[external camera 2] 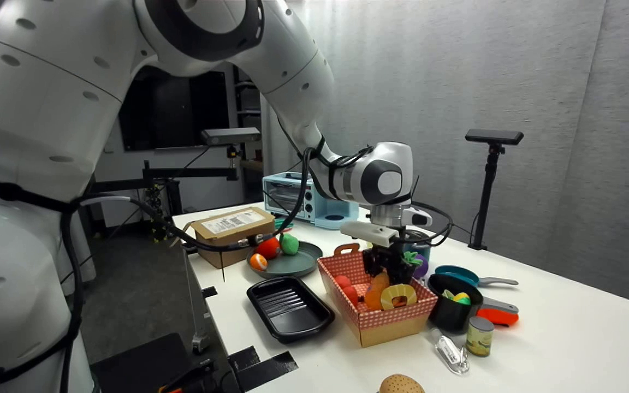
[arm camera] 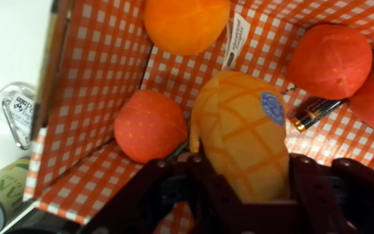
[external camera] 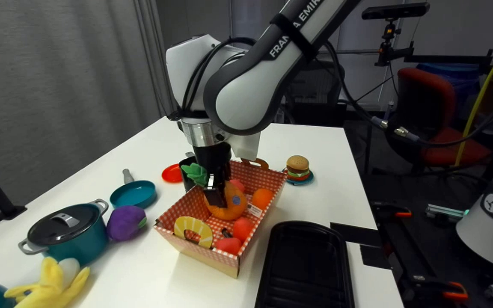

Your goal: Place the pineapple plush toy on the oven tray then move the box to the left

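One pineapple plush toy [external camera: 234, 207] slants leaf-end up in the hand [arm camera: 247, 162].

The smooth white worktop [external camera: 323, 143] carries a shallow tan cardboard box with red-checked lining [external camera 2: 396, 332], just beside a black rectangular metal oven tray [external camera: 306, 256]. A round teal lidded pot [external camera: 77, 244] stands beside a purple plush toy [external camera: 126, 222], a green-labelled cylindrical can [external camera 2: 479, 337] near a black pot [external camera 2: 448, 317].
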